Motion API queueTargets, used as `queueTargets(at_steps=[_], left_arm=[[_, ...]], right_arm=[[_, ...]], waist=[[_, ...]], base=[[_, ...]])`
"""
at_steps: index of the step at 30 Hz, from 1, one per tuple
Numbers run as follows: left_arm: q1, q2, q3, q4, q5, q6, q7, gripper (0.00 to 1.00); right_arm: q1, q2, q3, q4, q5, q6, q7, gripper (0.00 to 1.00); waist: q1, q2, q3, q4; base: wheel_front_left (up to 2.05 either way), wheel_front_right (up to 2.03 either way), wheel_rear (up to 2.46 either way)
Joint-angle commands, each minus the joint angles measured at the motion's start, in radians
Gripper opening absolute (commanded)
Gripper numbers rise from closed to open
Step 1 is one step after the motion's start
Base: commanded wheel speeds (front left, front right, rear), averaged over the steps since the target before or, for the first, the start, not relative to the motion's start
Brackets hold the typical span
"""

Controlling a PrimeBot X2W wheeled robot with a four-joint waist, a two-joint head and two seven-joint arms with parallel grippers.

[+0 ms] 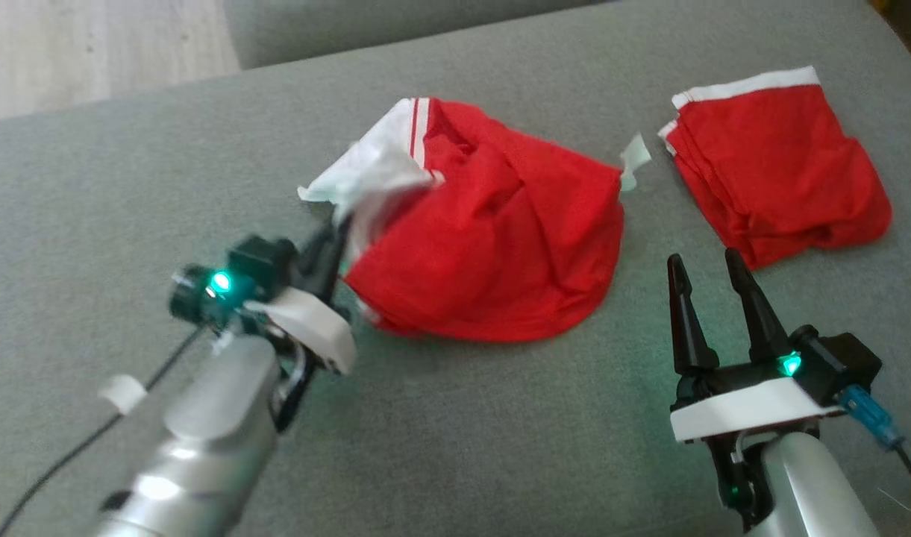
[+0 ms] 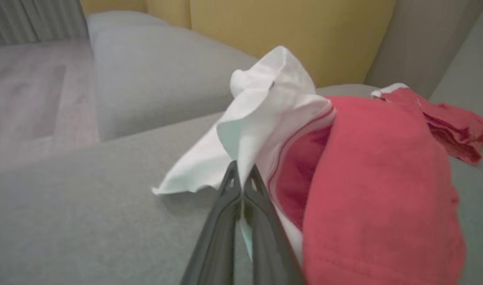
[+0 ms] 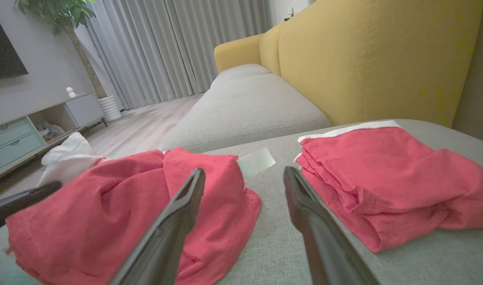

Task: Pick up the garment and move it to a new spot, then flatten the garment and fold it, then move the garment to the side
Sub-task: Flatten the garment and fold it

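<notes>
A crumpled red garment (image 1: 492, 246) with a white lining and a white-striped waistband lies in the middle of the grey sofa cushion (image 1: 462, 432). My left gripper (image 1: 334, 233) is at its left edge, shut on the white part of the garment (image 2: 261, 114), which stands lifted above the fingertips. The red body (image 2: 379, 190) slumps to the right in the left wrist view. My right gripper (image 1: 703, 262) is open, a little right of the garment (image 3: 118, 206), over bare cushion with nothing between its fingers (image 3: 186, 206).
A second red garment (image 1: 776, 164), folded, with a white band, lies at the back right of the cushion (image 3: 387, 178). A yellow backrest (image 3: 368, 59) rises behind it. Another grey cushion (image 3: 245, 107) and wooden floor (image 1: 89, 52) lie to the far left.
</notes>
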State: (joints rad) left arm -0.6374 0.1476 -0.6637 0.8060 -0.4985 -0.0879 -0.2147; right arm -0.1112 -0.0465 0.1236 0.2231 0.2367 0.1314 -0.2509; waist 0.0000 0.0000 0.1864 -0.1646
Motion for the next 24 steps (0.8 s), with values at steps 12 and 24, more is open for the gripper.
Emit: queueTargets(at_steps=[12,24], left_arm=[[-0.081,0.214,0.171,-0.350,0.166,0.094,-0.047,0.00],[0.065,0.417,0.241,-0.473,0.299,0.113,-0.047,0.00]], right_arm=[[0.011,-0.004,0.029,-0.015,-0.004,-0.001,-0.011,1.00],[0.028,-0.004,0.044,0.000,-0.011,-0.001,-0.011,1.00]], waist=[[0.0000,0.0000,-0.078,0.107],[0.0000,0.0000,-0.112,0.212]], base=[[0.00,0.00,0.00],[0.00,0.00,0.00]])
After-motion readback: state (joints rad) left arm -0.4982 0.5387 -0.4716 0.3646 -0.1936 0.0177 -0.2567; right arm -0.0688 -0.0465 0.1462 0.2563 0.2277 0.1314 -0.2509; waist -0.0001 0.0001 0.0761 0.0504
